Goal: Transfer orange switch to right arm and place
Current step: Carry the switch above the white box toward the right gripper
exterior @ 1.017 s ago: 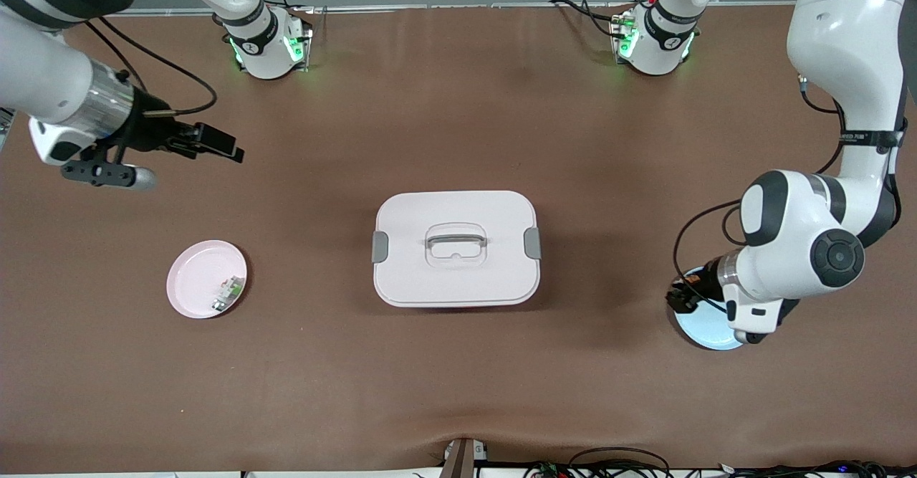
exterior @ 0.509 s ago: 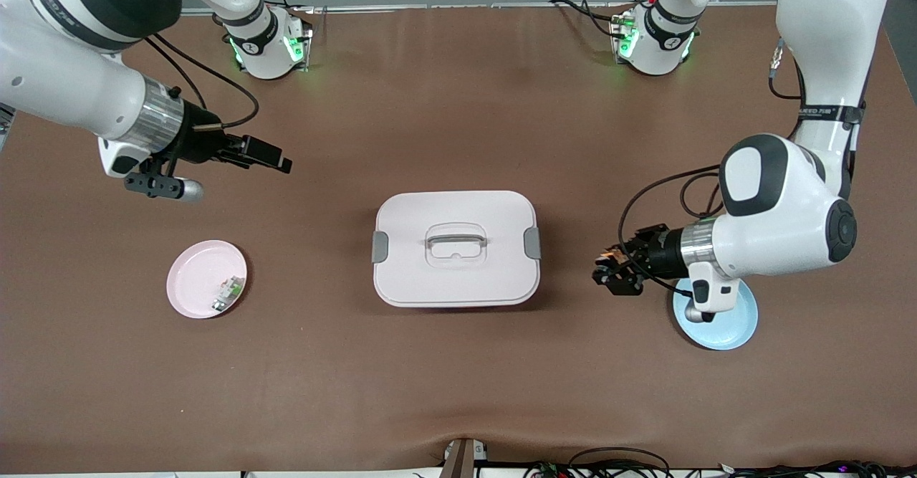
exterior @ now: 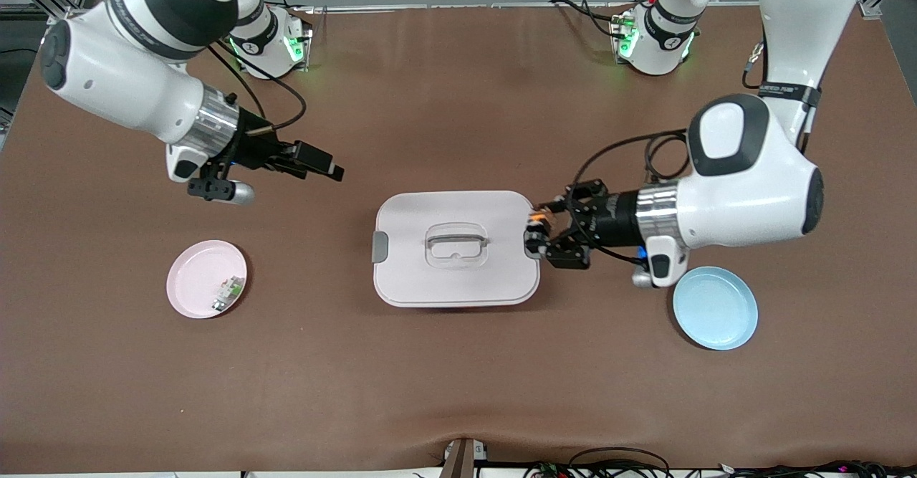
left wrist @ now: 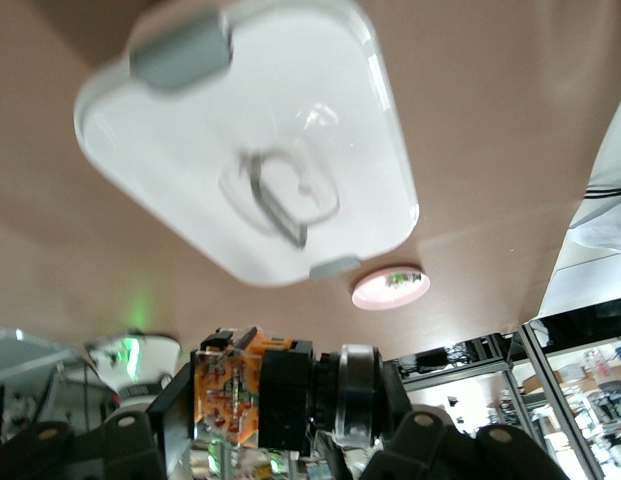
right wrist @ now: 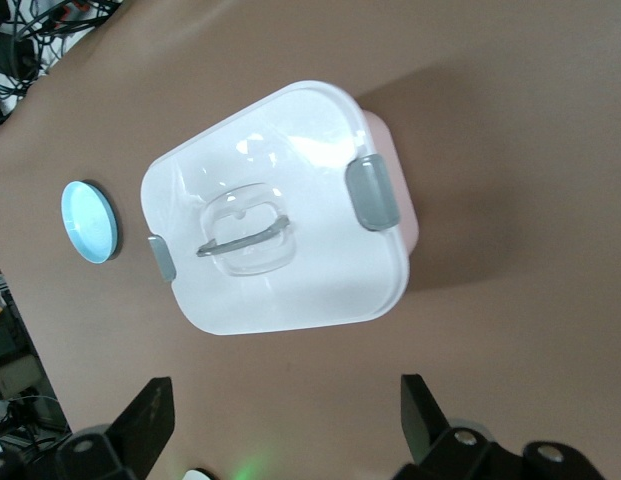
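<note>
The orange switch (exterior: 536, 217), a stubby black part with an orange end, is clamped in my left gripper (exterior: 539, 228), which is shut on it in the air over the end of the white lidded box (exterior: 430, 281) toward the left arm. In the left wrist view the switch (left wrist: 252, 392) lies crosswise between the black fingers (left wrist: 172, 425). My right gripper (exterior: 324, 166) hangs open and empty over bare table toward the right arm's end of the box. The right wrist view shows its fingers (right wrist: 145, 415) spread wide with nothing between them.
A pink plate (exterior: 192, 277) holding a small green-and-white part (exterior: 228, 293) lies toward the right arm's end. An empty blue plate (exterior: 715, 307) lies toward the left arm's end. The box has a grey handle (exterior: 455, 239) and grey clips.
My left gripper has risen off the blue plate with the switch and travelled to the box's edge. My right arm has swung in toward the box, gripper still open.
</note>
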Motion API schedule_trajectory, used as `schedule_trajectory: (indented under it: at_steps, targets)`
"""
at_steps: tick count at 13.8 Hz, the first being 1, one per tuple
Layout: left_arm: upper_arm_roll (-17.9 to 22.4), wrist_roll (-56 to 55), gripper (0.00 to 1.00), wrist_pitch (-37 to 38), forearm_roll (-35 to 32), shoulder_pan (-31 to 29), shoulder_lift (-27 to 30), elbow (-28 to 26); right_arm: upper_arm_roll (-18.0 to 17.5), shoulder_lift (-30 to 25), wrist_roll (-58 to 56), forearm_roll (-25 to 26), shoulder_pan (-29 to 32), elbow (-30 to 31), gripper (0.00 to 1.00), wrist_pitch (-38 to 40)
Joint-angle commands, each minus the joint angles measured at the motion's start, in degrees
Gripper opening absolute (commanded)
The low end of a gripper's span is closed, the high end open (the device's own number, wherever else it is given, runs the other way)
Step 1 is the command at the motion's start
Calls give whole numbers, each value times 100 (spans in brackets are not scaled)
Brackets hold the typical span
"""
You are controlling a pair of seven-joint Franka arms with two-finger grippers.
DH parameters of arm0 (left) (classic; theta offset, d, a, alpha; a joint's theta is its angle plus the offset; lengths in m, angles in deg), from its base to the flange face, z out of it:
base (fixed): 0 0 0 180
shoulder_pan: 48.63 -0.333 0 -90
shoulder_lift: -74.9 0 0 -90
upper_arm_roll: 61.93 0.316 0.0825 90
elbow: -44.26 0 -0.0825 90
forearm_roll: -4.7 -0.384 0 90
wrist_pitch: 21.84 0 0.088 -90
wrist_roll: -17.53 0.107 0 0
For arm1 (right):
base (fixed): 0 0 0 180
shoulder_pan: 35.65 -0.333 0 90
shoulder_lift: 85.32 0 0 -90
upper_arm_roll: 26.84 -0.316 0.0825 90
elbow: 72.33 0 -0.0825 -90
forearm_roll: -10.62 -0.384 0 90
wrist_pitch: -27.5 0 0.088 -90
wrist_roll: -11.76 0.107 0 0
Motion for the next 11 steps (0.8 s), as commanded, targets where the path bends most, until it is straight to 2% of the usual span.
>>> schedule_trajectory:
  at_steps: [1, 4, 8, 11]
  targets:
    - [9, -983, 32, -348, 64, 397, -51, 144, 45, 159, 75, -567, -241, 28, 100, -510]
    - [35, -1688, 32, -446, -6, 609, -95, 144, 45, 291, 75, -1360, -478, 19, 100, -1056]
    - [44, -2532, 32, -586, -822, 987, -183, 153, 45, 353, -4, -1405, -611, -95, 100, -1242]
    - [53, -2586, 32, -666, -912, 1084, -253, 153, 45, 431, 275, -1432, -864, -429, 100, -1259]
